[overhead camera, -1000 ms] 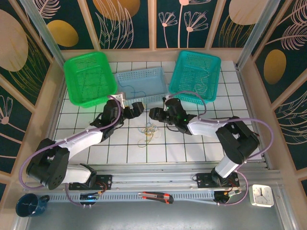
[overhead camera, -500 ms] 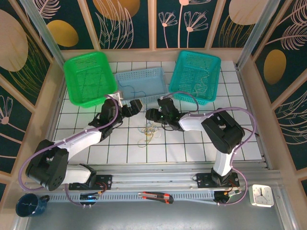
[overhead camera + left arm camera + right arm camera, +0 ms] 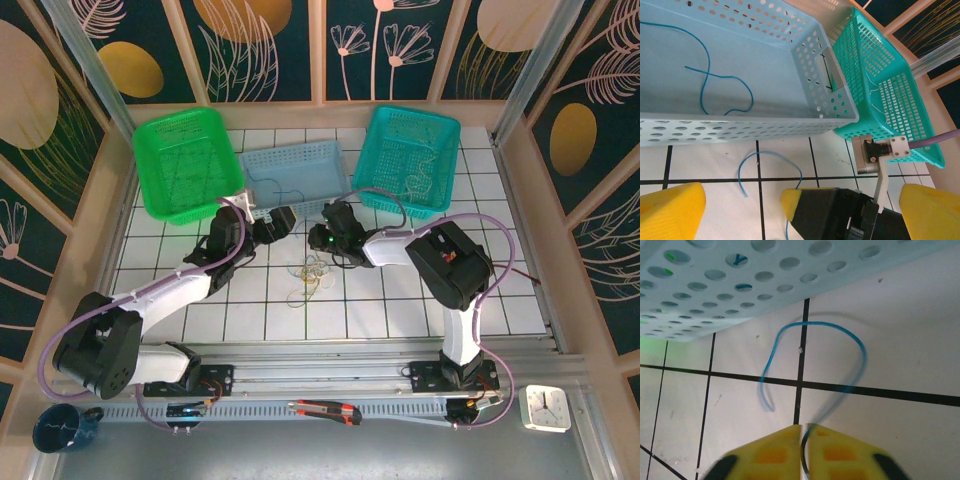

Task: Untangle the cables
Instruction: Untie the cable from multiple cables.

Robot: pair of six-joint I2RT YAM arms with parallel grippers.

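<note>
- The cables (image 3: 312,272) lie as a small loose knot of thin loops on the tiled worktop (image 3: 380,305), between the two arms and just on the near side of both claws
- One strand, a blue wire (image 3: 815,325), curls in an open arc over the tiles just beside the wall of the pale blue basket (image 3: 740,130); I cannot tell whether it runs back into the knot
- The right claw (image 3: 802,437) has its yellow pads pressed together, and the blue wire runs down into the seam between them, so it looks pinched near one end
- The left claw (image 3: 285,220) hangs close to the right claw, its fingers (image 3: 670,210) spread wide with nothing between them
- Another blue length (image 3: 715,80) lies loose inside the pale blue basket, and thin pale wires (image 3: 418,182) rest in the teal basket (image 3: 880,100)
- Handling, as I judge it: the wires are very light and limp, so a pulled strand will likely drag its neighbours along unless the loops slip free, and the smooth sheath may slide out of a weak pinch
- The best hold is probably a free end or a loop standing clear of the knot, drawn slowly and low, while the other claw pins the knot
- Risk: a quick tug may tighten the knot instead of opening it
</note>
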